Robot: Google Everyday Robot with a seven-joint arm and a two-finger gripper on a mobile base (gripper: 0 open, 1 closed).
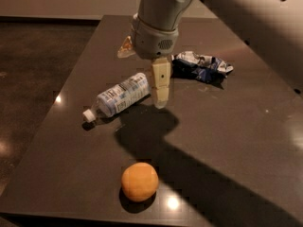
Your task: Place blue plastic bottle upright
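Note:
The blue plastic bottle [119, 97] lies on its side on the dark table [227, 126], white cap toward the lower left, label facing up. My gripper [160, 90] hangs from the arm above the table, just right of the bottle's base end. It holds nothing that I can see.
An orange [139, 181] sits near the table's front edge. A crumpled dark-blue-and-white snack bag [201, 66] lies behind the gripper to the right. The table's left edge runs near the bottle's cap.

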